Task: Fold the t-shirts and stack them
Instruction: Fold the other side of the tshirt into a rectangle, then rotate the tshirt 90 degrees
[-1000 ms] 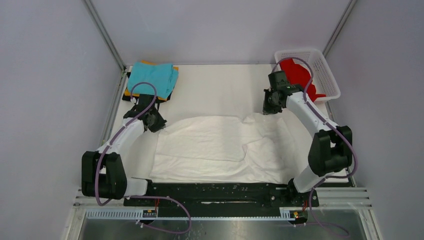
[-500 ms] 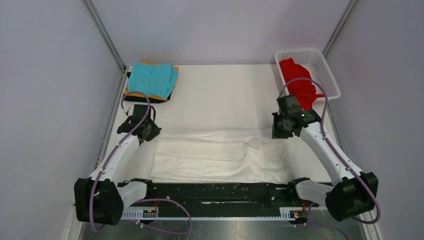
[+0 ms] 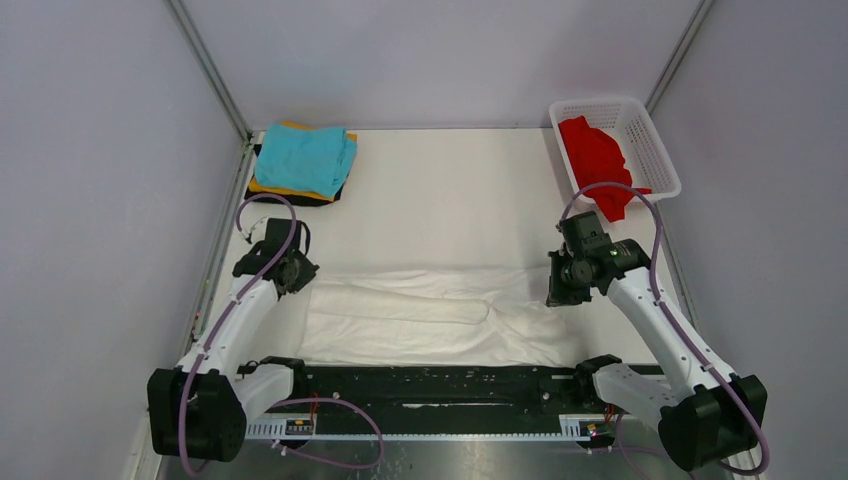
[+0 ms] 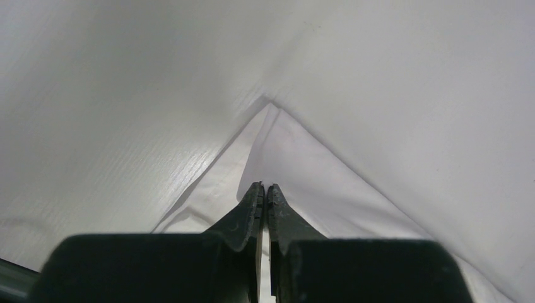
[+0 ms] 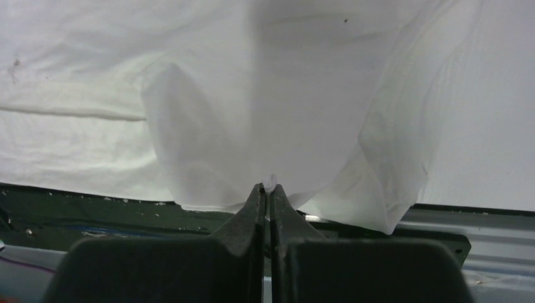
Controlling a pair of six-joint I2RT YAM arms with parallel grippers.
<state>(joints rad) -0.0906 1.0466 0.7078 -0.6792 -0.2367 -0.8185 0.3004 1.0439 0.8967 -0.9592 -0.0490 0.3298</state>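
Observation:
A large white t-shirt [image 3: 430,315] lies across the near part of the table, its far edge doubled over toward the front. My left gripper [image 3: 297,272] is shut on its left far corner, and white cloth [image 4: 315,170] runs away from the pinched tips [image 4: 265,187]. At the right far corner my right gripper [image 3: 557,296] is shut on the fabric, a small tuft of white cloth [image 5: 270,182] showing between the tips [image 5: 266,188]. A folded stack with the teal t-shirt [image 3: 305,158] on top sits at the far left. A red t-shirt [image 3: 592,155] lies in the basket.
The white mesh basket [image 3: 652,140] stands at the far right corner. Orange and black layers [image 3: 285,191] peek out under the teal one. The black rail [image 3: 440,385] with both arm bases runs along the near edge. Metal frame posts rise at the back corners.
Both grippers have pulled the white shirt's far edge toward the near side, so the shirt now lies as a narrower band. The grips have stayed shut throughout.

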